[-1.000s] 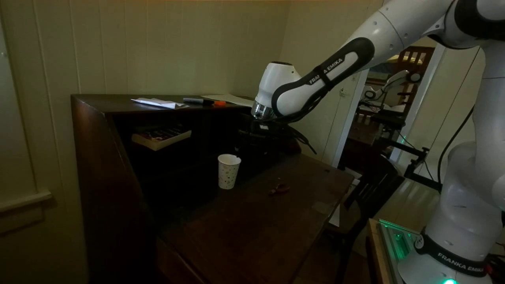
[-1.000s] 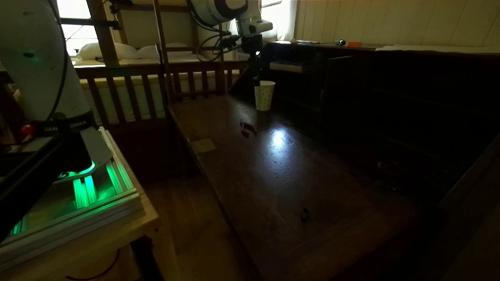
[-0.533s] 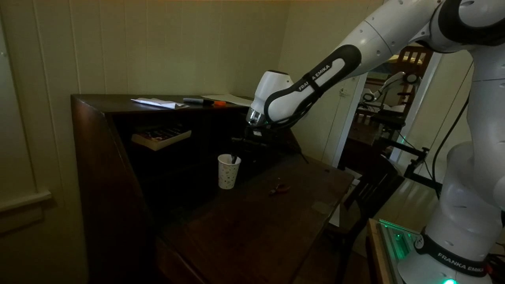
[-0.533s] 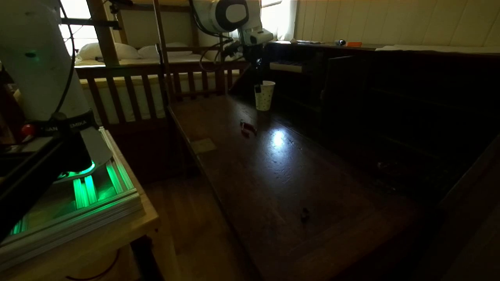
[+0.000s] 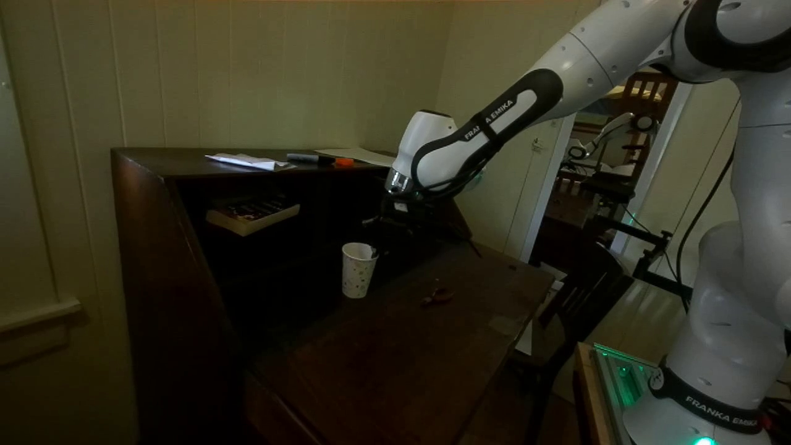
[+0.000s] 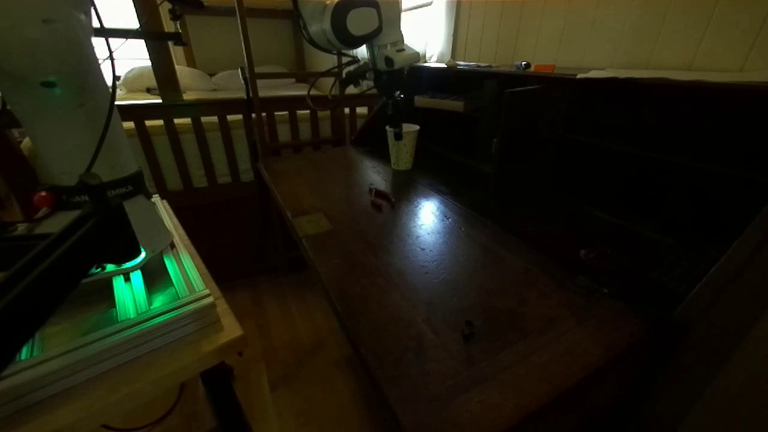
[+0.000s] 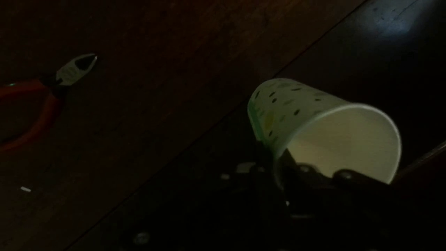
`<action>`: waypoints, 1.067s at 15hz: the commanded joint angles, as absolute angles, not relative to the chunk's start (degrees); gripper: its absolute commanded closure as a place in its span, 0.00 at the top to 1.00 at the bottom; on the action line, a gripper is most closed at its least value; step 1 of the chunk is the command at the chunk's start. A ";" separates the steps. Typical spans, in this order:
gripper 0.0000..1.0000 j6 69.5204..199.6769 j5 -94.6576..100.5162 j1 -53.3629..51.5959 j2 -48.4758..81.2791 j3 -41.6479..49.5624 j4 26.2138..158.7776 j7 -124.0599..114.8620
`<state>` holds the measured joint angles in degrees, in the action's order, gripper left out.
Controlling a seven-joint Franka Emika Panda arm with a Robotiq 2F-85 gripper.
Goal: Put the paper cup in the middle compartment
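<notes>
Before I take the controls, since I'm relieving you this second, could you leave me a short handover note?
Gripper: looks shut on the wall of the paper cup, one finger inside, one outside.
Cup: roughly upright, over the desk; whether its base touches, I can't tell.
Middle compartment: very dark; seemingly the narrow opening right of the book in an exterior view.
Done: cup gripped.
Left: lift, carry it in, set down, release.

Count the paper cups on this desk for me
1: the paper cup stands on the desk, pinched near the rim by the gripper. Others could be hidden in the dark compartments.
</notes>
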<state>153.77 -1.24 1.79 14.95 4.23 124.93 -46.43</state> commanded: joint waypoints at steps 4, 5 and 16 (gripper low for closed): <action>0.01 153.85 -4.48 0.70 14.63 5.52 123.07 -47.59; 0.01 153.69 -4.43 0.70 14.43 5.90 122.15 -48.41; 0.01 150.22 11.92 -2.17 15.39 17.45 111.71 -73.40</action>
